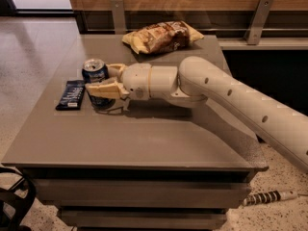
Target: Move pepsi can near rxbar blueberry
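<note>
I read gripper (99,79) fingers opening around the can (94,67), upright on the table (144,138), just beside the snack bar (71,94).

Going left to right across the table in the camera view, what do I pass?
rxbar blueberry → pepsi can, with the gripper at it → chip bag

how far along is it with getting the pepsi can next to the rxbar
Nearly done. The pepsi can is upright close beside the rxbar blueberry, with a small gap between them. In hand: the gripper is opening around the can. Left: releasing it and backing off.
</note>
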You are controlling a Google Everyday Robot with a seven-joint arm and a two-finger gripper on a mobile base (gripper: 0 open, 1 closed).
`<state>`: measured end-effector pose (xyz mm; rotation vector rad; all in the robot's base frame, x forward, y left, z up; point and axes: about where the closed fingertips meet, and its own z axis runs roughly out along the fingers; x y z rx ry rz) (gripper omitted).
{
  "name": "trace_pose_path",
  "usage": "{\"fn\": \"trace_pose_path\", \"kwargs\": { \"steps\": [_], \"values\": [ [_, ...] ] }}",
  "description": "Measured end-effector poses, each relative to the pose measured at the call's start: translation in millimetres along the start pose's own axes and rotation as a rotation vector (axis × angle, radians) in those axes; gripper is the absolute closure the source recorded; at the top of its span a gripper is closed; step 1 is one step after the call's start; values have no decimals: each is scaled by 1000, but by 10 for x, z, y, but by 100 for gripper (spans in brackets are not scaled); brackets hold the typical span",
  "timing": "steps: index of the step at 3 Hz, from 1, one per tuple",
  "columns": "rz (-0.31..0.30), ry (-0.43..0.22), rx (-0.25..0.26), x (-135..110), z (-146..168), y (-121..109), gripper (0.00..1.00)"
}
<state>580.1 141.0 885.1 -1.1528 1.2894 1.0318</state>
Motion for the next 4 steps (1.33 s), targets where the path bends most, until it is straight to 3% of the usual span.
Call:
{"fn": "trace_pose_path", "kwargs": {
  "steps": [1,2,4],
  "values": [
    [-1,-1,-6,-9,28,20,28],
    [-2,-1,-9,-15,44,32,5],
    [-2,-1,-12,-19,56,41,0]
  ]
}}
